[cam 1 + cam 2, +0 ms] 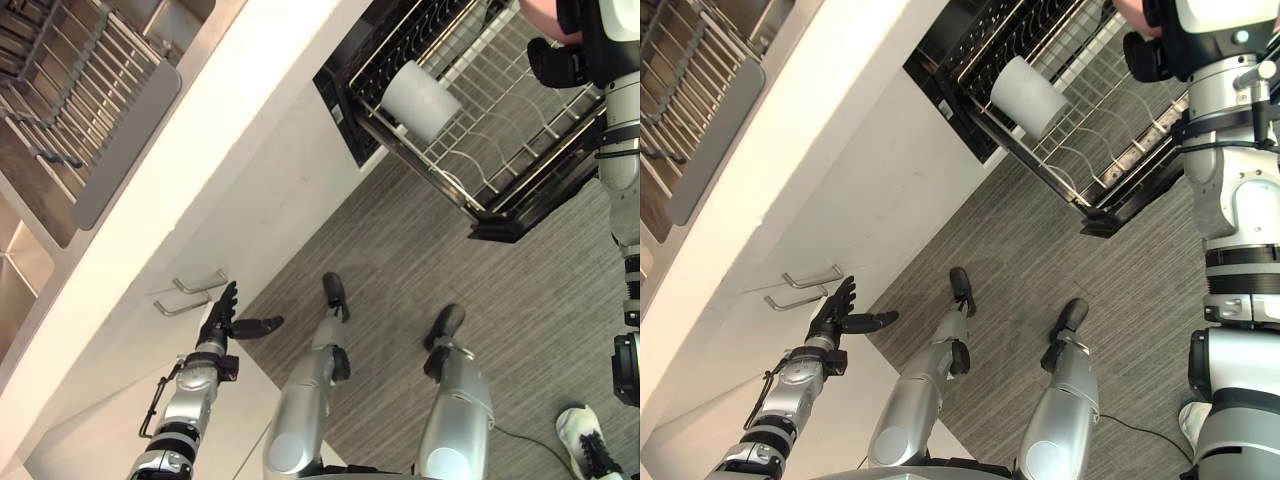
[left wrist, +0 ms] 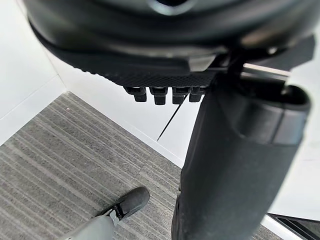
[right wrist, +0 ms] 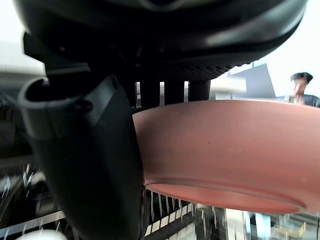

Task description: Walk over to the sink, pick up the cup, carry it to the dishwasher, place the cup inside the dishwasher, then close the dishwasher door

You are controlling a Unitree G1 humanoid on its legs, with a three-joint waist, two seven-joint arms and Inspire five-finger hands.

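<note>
Holding a pink cup (image 3: 225, 150), the right hand (image 1: 560, 50) is up at the far right, above the pulled-out dishwasher rack (image 1: 420, 160). In the right wrist view the thumb (image 3: 85, 150) is curled against the cup's side and the fingers wrap round behind it, so the grip is closed on the cup. The cup hangs over the rack wires, not touching them as far as can be told. From the head camera only a sliver of the cup (image 1: 540, 12) shows beside the hand.

A white cup (image 1: 420, 100) lies on its side in the rack, near the left corner. The dishwasher (image 1: 335, 100) is open, set under the white counter (image 1: 230, 120).

The left hand (image 1: 222, 318) hangs low beside the white cabinet front, just right of two metal handles (image 1: 200, 285). Its fingers are straight and close together, its thumb (image 2: 230, 165) is out to the side, and it holds nothing.

A wire dish rack (image 1: 60, 90) sits in the sink at upper left. The floor (image 1: 450, 270) is grey and striped. A person's white shoe (image 1: 590, 445) is at the lower right corner.
</note>
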